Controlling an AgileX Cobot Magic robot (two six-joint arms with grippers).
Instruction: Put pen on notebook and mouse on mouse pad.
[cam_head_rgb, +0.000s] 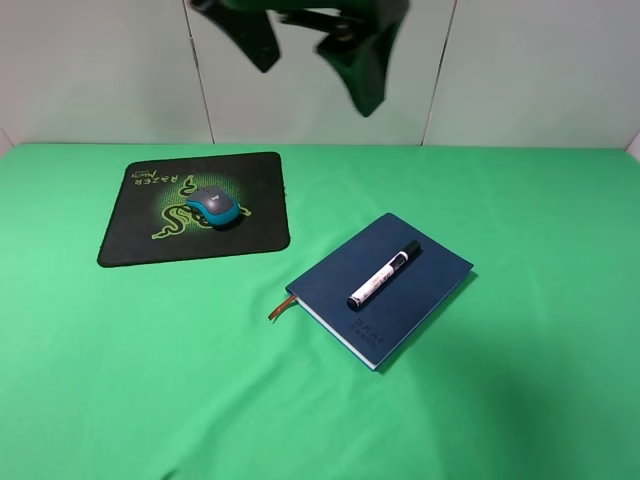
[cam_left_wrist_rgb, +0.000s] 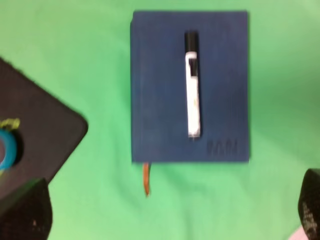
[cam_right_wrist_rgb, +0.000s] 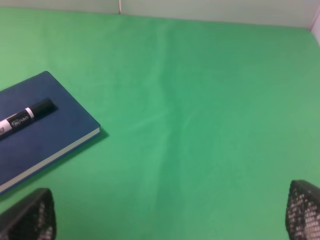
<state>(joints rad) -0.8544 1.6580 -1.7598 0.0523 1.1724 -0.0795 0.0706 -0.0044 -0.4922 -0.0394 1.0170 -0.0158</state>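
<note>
The grey and teal mouse (cam_head_rgb: 215, 207) rests on the black Razer mouse pad (cam_head_rgb: 140, 235) at the back left. In the middle lies the navy notebook (cam_head_rgb: 400, 300), and the white pen (cam_head_rgb: 385, 273) with its black cap lies diagonally on the cover. My left gripper (cam_left_wrist_rgb: 167, 215) is open and hangs high over the notebook (cam_left_wrist_rgb: 160, 87) and pen (cam_left_wrist_rgb: 192, 85); its dark fingers (cam_head_rgb: 365, 60) show at the top of the exterior view. My right gripper (cam_right_wrist_rgb: 165, 215) is open over bare cloth, to the right of the notebook (cam_right_wrist_rgb: 55, 130) and pen (cam_right_wrist_rgb: 25, 116). Neither gripper holds anything.
Green cloth (cam_head_rgb: 520, 400) covers the whole table, and a white wall stands behind it. A brown ribbon bookmark (cam_head_rgb: 280, 306) sticks out of the notebook toward the left. A corner of the mouse pad (cam_left_wrist_rgb: 45, 135) and a sliver of the mouse (cam_left_wrist_rgb: 7, 147) show in the left wrist view.
</note>
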